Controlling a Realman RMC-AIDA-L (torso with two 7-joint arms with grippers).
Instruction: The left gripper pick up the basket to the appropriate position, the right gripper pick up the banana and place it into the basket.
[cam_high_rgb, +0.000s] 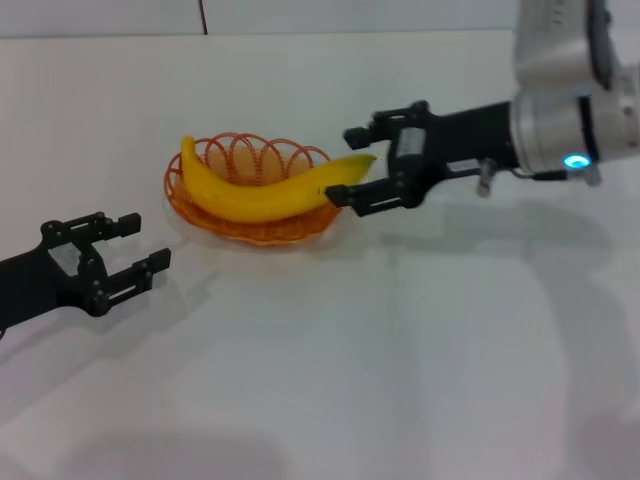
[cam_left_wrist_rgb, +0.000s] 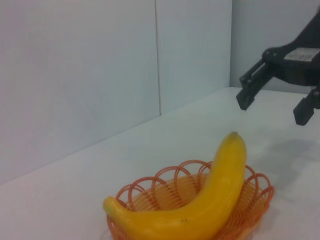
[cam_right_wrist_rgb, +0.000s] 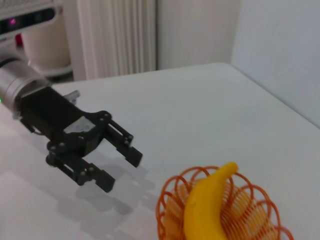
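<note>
Two grippers are showing over the white bench, neither one holding anything. Banana is lying in the basket, resting across it w/ the stem end poking up past the rim on the robot's left side and the other tip sticking out over the rim on the right. Basket is sitting on the bench toward the far middle.

Right gripper is hovering just beside the banana's right tip, jaws spread wide, one finger on the far side of the tip and the other on the near side; can't tell if either is touching it. In the left wrist view the right gripper is hanging above and beyond the basket, clear of the banana, jaws apart.

Left gripper is sitting low near the bench, to the robot's left of the basket and a bit nearer the robot, apart from the rim, jaws spread and pointing toward the basket. Right wrist view is showing the left gripper w/ jaws open, near the basket but not touching, banana lying across the wire loops.
</note>
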